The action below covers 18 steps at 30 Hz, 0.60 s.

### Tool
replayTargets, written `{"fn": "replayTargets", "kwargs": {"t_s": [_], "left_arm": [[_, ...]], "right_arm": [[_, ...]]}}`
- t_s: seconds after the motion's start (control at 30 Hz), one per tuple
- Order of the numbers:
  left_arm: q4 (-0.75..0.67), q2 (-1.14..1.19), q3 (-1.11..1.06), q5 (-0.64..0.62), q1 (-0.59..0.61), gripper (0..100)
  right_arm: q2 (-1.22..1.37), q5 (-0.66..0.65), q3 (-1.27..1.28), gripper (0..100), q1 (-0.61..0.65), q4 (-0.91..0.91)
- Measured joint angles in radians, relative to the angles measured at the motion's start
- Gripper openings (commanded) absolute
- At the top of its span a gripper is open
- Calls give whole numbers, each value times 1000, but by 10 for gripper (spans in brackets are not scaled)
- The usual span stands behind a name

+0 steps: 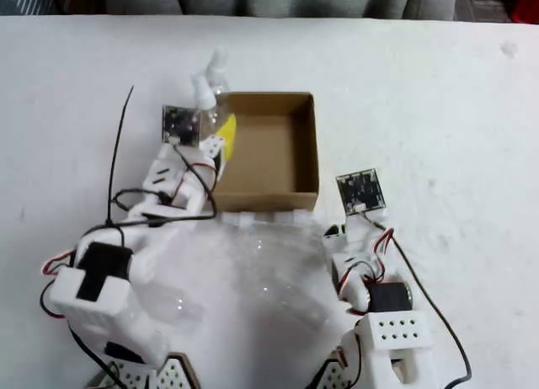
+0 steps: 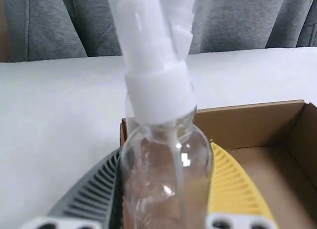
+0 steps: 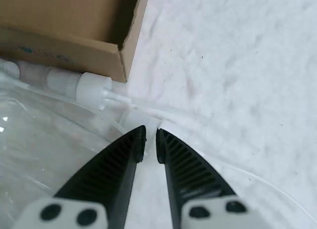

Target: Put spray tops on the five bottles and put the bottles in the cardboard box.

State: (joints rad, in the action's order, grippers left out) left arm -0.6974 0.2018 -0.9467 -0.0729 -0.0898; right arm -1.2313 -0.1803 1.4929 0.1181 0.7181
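A clear bottle (image 2: 166, 179) with a white spray top (image 2: 153, 65) stands upright in my left gripper (image 2: 166, 194), shut on it between a grey and a yellow finger (image 2: 237, 189). In the high view this bottle (image 1: 210, 90) hangs at the left rim of the open cardboard box (image 1: 307, 145), whose inside looks bare. My right gripper (image 3: 149, 140) is low over the table by the box's near right corner (image 3: 119, 65), its black fingers shut to a thin slit with nothing seen between them. A loose spray top (image 3: 91, 90) with its dip tube lies just beyond its tips.
Clear plastic bottles lie between the two arms in front of the box, and a thin dip tube is near the right gripper's tips. White table (image 1: 438, 94) extends to the right and behind. A black cable (image 1: 118, 145) loops up from the left arm.
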Motion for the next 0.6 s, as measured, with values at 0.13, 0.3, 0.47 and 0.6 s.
{"fn": "replayTargets", "kwargs": {"t_s": [0.13,0.3,0.47,0.6], "left_arm": [[-77,46,0,0,2,20],[-104,58,0,0,2,20],[-104,58,0,0,2,20],[-104,58,0,0,2,20]], "right_arm": [[0,0,0,16,0,0],[0,0,0,16,0,0],[0,0,0,16,0,0],[0,0,0,16,0,0]]}}
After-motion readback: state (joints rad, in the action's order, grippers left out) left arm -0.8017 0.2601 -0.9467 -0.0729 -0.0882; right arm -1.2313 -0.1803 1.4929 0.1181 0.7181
